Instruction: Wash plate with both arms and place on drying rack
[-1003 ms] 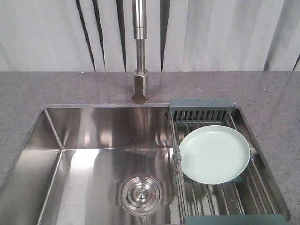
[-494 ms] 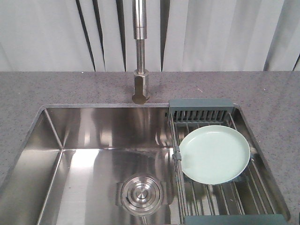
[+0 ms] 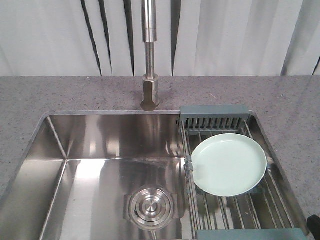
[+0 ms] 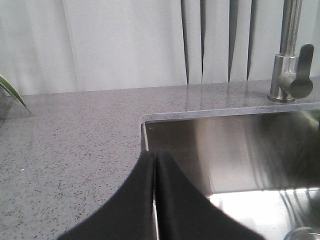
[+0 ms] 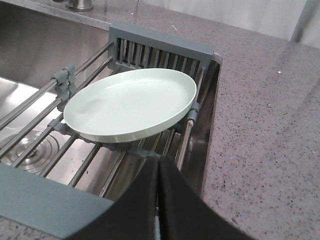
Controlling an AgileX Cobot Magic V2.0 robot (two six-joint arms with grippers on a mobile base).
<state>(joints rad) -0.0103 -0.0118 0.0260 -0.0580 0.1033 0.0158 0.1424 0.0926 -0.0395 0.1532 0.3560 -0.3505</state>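
Nothing shifts except a dark bit now at the front view's bottom right. Left pincer (image 4: 155,200) closed, empty, above the desk (image 4: 75,140) at the sink's (image 3: 100,150) left rim. Plate (image 3: 229,164) lies flat on the drying rack (image 3: 215,122). Right pincer (image 5: 158,200) closed, empty, near it.

Speckled grey countertop (image 3: 75,95) holds a steel sink (image 3: 100,165); the drying rack (image 3: 227,200) spans its right side
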